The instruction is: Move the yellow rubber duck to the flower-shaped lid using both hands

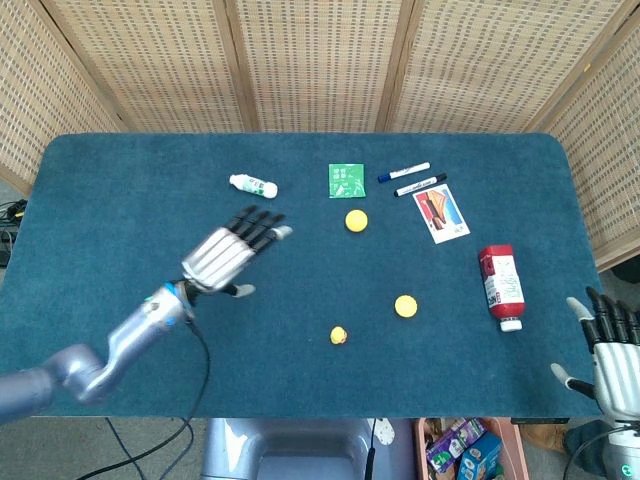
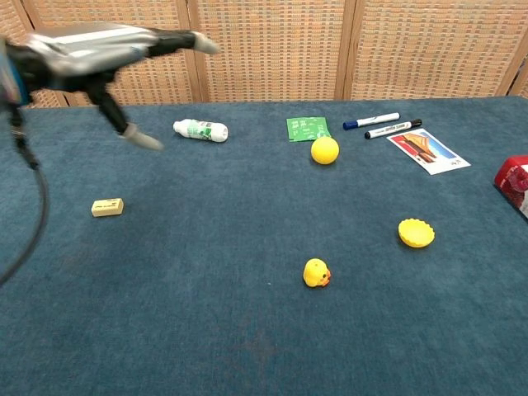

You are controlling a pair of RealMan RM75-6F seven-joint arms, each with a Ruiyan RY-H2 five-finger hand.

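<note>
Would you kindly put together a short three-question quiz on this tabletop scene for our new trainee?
1. True or false: the left hand is holding the yellow rubber duck.
2. Multiple choice: which thing lies nearest the duck? A) the white bottle B) the flower-shaped lid C) the green packet
3. Fill in: the right hand shows only in the ____ view, at the table's near right corner.

Key
1. False: the duck sits alone on the blue cloth, and the left hand is raised with fingers spread, holding nothing.
2. B.
3. Head.
</note>
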